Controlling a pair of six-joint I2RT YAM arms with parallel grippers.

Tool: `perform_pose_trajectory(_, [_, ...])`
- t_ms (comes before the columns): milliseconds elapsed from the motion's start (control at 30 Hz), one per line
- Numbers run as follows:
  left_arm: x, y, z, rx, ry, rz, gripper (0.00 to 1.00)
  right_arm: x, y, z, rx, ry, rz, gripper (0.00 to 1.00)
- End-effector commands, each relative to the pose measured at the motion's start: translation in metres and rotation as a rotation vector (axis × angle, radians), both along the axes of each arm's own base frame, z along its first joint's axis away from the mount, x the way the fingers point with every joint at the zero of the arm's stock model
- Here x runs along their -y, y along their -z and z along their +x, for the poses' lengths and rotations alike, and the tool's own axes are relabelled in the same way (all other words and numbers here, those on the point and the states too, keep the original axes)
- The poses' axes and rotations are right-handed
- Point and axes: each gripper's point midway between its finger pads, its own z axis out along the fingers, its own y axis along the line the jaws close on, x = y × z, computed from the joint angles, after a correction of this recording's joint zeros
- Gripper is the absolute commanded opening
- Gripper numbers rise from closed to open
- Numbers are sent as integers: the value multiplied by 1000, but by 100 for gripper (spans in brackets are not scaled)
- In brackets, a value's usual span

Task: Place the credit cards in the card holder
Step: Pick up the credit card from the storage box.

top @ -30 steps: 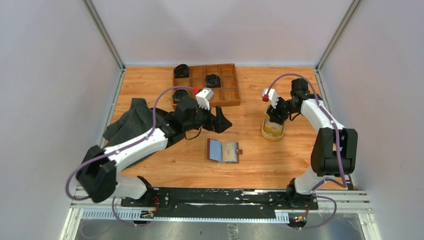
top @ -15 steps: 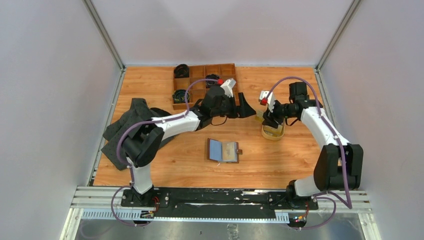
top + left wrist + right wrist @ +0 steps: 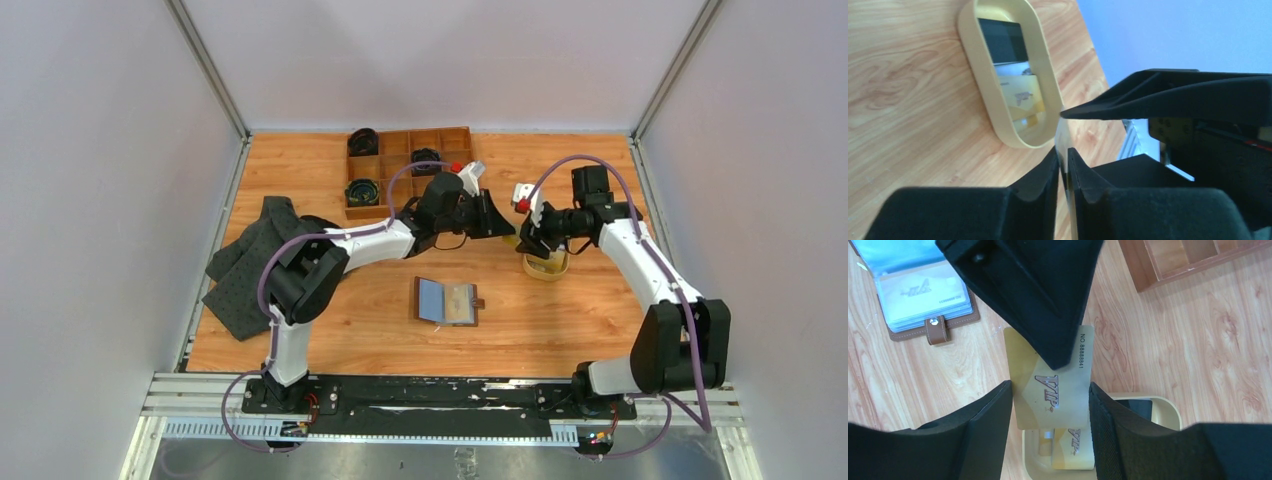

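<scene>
A yellow-gold VIP credit card (image 3: 1058,390) hangs above the table, held by both grippers. My right gripper (image 3: 1050,386) is shut on its two side edges. My left gripper (image 3: 1063,152) is shut on its top edge, with the card edge-on (image 3: 1062,140) between the jaws. In the top view the left gripper (image 3: 505,225) and the right gripper (image 3: 525,240) meet next to the tan oval dish (image 3: 547,272). Another gold card (image 3: 1075,445) and a dark card (image 3: 1003,42) lie in the dish. The brown card holder (image 3: 447,301) lies open, with a gold card in a clear sleeve (image 3: 923,295).
A brown wooden compartment tray (image 3: 412,170) with black round parts stands at the back. A dark cloth (image 3: 250,265) lies at the left. Pale walls enclose the wooden table (image 3: 560,330) on three sides.
My left arm has moved slightly right to the right gripper, and its jaws have closed on the card. My right gripper has shifted slightly left, away from above the dish.
</scene>
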Motion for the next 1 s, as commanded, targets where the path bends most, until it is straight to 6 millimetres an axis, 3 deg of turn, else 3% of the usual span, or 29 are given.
perform_pose_trajectory(0, [12, -11, -12, -1, 77, -53, 3, -14, -1, -19, -37, -34, 31, 52])
perform_pose_trajectory(67, [8, -11, -15, 10, 76, -45, 0, -16, -5, -21, -36, -32, 36, 55])
perform_pose_trajectory(267, [-25, -24, -38, 145, 93, -2, 0, -17, -20, -47, -33, -65, 53, 84])
perform_pose_trajectory(433, [-73, -43, -81, 336, 150, 28, 0, -30, -45, -98, -104, -178, 150, 89])
perform_pose_trajectory(500, [-96, -45, -109, 422, 197, 33, 0, -37, -54, -113, -144, -191, 211, 99])
perform_pose_trajectory(633, [-134, -64, -156, 602, 266, -15, 0, -45, -64, -130, -178, -208, 292, 100])
perform_pose_trajectory(733, [-158, -65, -181, 663, 273, -48, 0, -53, -69, -143, -210, -250, 374, 100])
perform_pose_trajectory(867, [-176, -56, -198, 663, 253, -74, 0, -60, -71, -152, -286, -271, 452, 100])
perform_pose_trajectory(967, [-182, -48, -201, 642, 222, -75, 0, -63, -67, -153, -345, -268, 450, 100])
